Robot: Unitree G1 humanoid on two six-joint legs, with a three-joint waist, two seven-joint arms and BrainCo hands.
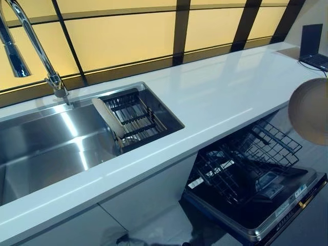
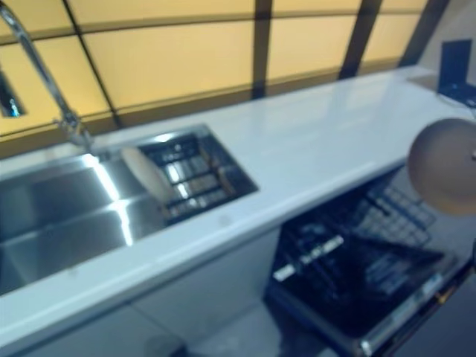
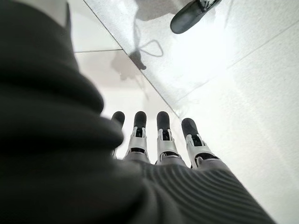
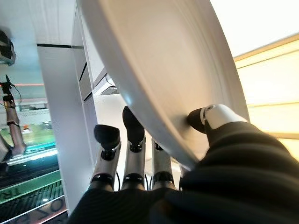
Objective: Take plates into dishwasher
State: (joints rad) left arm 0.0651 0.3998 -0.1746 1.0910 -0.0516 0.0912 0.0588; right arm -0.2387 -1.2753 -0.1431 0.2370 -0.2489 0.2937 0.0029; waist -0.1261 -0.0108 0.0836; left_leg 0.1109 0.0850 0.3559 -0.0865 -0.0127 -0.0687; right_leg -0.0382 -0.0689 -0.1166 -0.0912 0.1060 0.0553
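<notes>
A beige plate [image 1: 310, 110] hangs in the air at the far right, to the right of the open dishwasher's lower rack [image 1: 246, 159]. In the right wrist view my right hand [image 4: 215, 117] pinches this plate [image 4: 173, 70] at its rim, thumb on one face and fingers [image 4: 133, 135] behind the other. A second pale plate [image 1: 108, 119] stands on edge in the black wire rack [image 1: 136, 118] inside the sink [image 1: 46, 148]. My left hand [image 3: 163, 140] shows only in its wrist view, fingers straight, pointing down at the floor and holding nothing.
The white counter [image 1: 220, 97] runs from the sink to a laptop [image 1: 315, 48] at the far right. A tall faucet [image 1: 31, 41] rises behind the sink. The dishwasher door [image 1: 277, 205] lies folded down under the pulled-out rack.
</notes>
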